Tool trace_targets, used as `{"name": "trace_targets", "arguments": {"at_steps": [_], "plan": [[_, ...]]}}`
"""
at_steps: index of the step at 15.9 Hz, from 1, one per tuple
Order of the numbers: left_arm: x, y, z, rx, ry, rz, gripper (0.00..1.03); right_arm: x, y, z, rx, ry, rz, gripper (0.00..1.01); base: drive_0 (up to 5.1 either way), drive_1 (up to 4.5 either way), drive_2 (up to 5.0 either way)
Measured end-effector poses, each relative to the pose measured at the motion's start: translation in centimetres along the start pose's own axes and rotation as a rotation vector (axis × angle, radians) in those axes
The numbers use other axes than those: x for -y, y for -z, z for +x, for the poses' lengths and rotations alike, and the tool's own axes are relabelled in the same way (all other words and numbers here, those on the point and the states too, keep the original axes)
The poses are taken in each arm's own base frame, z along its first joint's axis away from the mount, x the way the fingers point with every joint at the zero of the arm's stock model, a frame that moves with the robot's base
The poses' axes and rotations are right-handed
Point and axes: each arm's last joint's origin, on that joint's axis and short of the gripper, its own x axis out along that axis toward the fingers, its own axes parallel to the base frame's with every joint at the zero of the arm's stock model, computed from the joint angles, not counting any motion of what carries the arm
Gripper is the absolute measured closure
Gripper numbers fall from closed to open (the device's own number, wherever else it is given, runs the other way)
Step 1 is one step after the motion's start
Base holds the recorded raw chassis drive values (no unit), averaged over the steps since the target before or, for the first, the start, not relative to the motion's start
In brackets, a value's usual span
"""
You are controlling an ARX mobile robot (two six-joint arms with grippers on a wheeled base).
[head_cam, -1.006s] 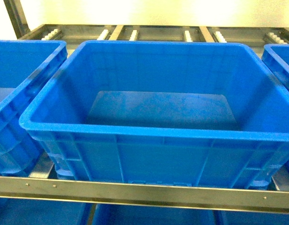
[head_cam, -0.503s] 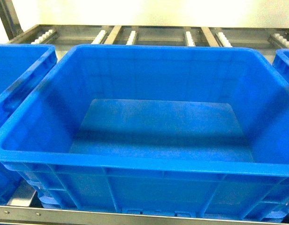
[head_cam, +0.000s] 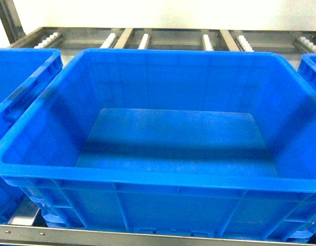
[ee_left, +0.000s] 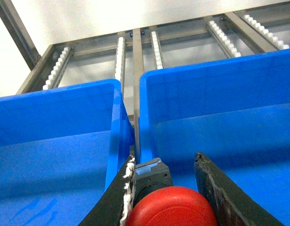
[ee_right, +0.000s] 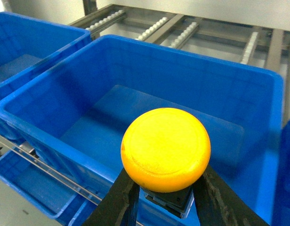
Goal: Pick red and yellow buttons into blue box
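Left gripper: fingers are pinching the red button, cap facing the camera, switch block showing just behind it.
Right gripper: fingers are clamping the yellow button by its black block, cap up.
Blue box: lying ahead of and below both grippers; the left gripper is hanging over its near left corner, the right over its near rim.
Neighbouring crate: sitting just left of the left gripper.
Roller rack: running beyond the box.
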Motion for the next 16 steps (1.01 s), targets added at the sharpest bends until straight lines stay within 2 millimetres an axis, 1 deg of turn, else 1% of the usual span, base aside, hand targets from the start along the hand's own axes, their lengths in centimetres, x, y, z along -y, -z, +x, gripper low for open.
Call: {"name": "trace_targets", "arguments": {"at_steps": [2, 4, 5, 6, 7, 8, 10, 11, 12, 13, 14, 16], "plan": [[0.0, 0.0, 0.0, 0.0, 0.0, 0.0, 0.72, -0.3, -0.6, 2.8, 0.004, -0.016, -0.006, 0.77, 0.0, 0.0, 0.0], [0.0, 0.0, 0.0, 0.0, 0.0, 0.0, 0.72, -0.2, -1.1, 6.5, -0.015, 0.009, -0.013, 0.77, 0.0, 0.0, 0.0], [0.0, 0.0, 0.0, -0.001, 0.0, 0.0, 0.72, -0.4, -1.1, 8.1, -0.035, -0.011, -0.025, 0.77, 0.0, 0.0, 0.0], [0.0, 0.0, 0.0, 0.0, 0.0, 0.0, 0.72, -0.5, -0.8, 10.2, -0.057, -0.034, -0.052, 0.77, 0.0, 0.0, 0.0], [0.0, 0.0, 0.0, 0.0, 0.0, 0.0, 0.72, -0.4, 0.1, 12.8, -0.136, -0.07, -0.086, 0.77, 0.0, 0.0, 0.0], [0.0, 0.0, 0.0, -0.001, 0.0, 0.0, 0.72, -0.3, 1.5, 14.9, -0.239, -0.096, -0.116, 0.77, 0.0, 0.0, 0.0], [0.0, 0.0, 0.0, 0.0, 0.0, 0.0, 0.72, 0.1, 3.7, 18.0, -0.388, -0.135, -0.175, 0.77, 0.0, 0.0, 0.0], [0.0, 0.0, 0.0, -0.001, 0.0, 0.0, 0.72, 0.4, 3.7, 19.3, -0.434, -0.151, -0.188, 0.77, 0.0, 0.0, 0.0], [0.0, 0.0, 0.0, 0.0, 0.0, 0.0, 0.72, 0.5, 3.7, 20.0, -0.464, -0.166, -0.208, 0.77, 0.0, 0.0, 0.0], [0.0, 0.0, 0.0, -0.001, 0.0, 0.0, 0.72, 0.7, 4.0, 20.1, -0.492, -0.171, -0.212, 0.74, 0.0, 0.0, 0.0], [0.0, 0.0, 0.0, -0.001, 0.0, 0.0, 0.72, 0.9, 3.7, 20.2, -0.469, -0.164, -0.213, 0.6, 0.0, 0.0, 0.0], [0.0, 0.0, 0.0, 0.0, 0.0, 0.0, 0.72, 1.0, 2.7, 20.0, -0.429, -0.161, -0.206, 0.36, 0.0, 0.0, 0.0]]}}
